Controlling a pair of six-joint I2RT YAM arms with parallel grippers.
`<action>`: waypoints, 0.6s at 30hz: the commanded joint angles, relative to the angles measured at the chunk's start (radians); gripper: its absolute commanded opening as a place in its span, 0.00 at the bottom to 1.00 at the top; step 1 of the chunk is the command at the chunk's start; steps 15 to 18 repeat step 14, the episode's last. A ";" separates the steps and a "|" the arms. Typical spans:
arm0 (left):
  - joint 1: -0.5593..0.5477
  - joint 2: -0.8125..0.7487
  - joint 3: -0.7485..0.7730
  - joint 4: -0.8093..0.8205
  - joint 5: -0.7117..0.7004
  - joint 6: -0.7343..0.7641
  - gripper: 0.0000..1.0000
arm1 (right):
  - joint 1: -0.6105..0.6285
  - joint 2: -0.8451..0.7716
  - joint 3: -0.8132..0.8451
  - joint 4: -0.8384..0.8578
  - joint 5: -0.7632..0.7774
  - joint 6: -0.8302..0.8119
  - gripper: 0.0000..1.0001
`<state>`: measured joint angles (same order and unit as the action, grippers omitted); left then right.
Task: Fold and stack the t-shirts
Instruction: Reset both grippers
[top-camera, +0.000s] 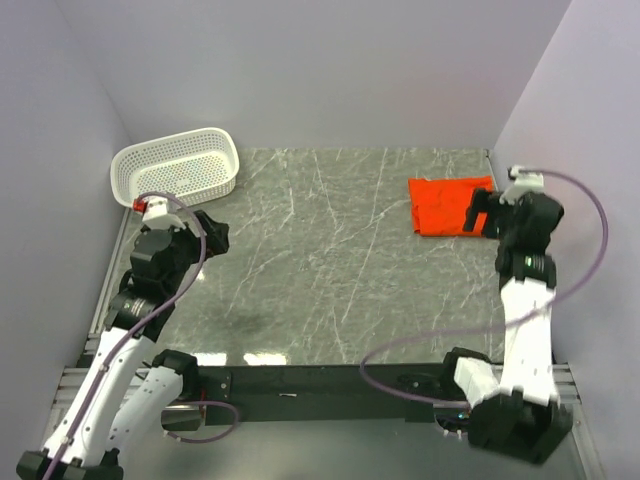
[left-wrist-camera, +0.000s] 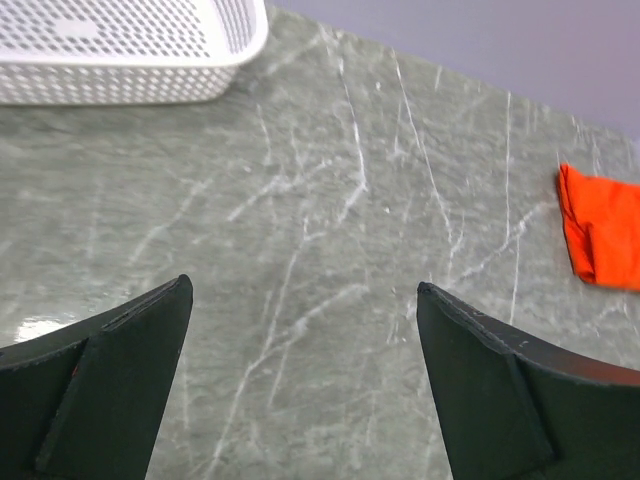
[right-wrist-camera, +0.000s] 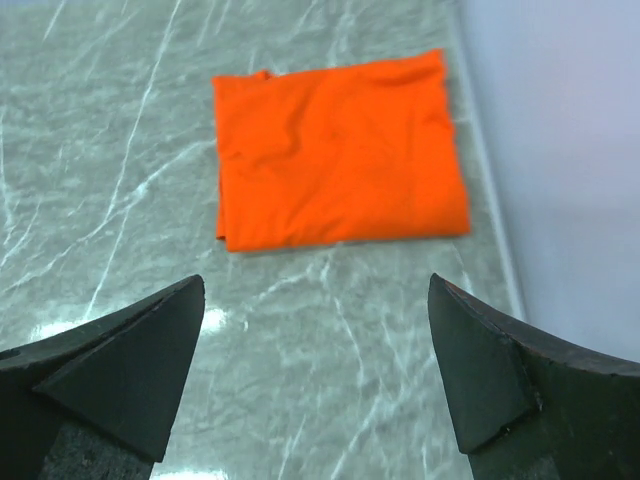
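Looking down, we see the orange t-shirt (right-wrist-camera: 340, 150) lying folded in a flat rectangle at the far right corner of the desk (top-camera: 320, 260), just ahead of our right fingers (right-wrist-camera: 110, 370), spread wide and holding nothing. Our left fingers (left-wrist-camera: 110, 390), likewise spread and empty, hover near the white basket (top-camera: 175, 165). Our worry is snagging: a low sweep on the right could drag a fold open or shove the shirt against the wall (right-wrist-camera: 560, 120).

A white perforated basket (top-camera: 177, 165) (upright) sits at the marbled table's (top-camera: 330, 270) far-left corner.
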<state>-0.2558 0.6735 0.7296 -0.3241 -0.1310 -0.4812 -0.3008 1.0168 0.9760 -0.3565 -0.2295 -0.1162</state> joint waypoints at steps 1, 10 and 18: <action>0.007 -0.055 -0.005 -0.026 -0.076 0.043 0.99 | 0.005 -0.223 -0.103 0.125 0.180 0.050 0.98; 0.009 -0.086 -0.021 -0.038 -0.050 0.012 0.99 | 0.003 -0.437 -0.172 0.008 0.358 0.157 0.98; 0.009 -0.094 -0.006 -0.046 -0.062 0.027 0.99 | 0.003 -0.428 -0.188 -0.006 0.329 0.182 0.98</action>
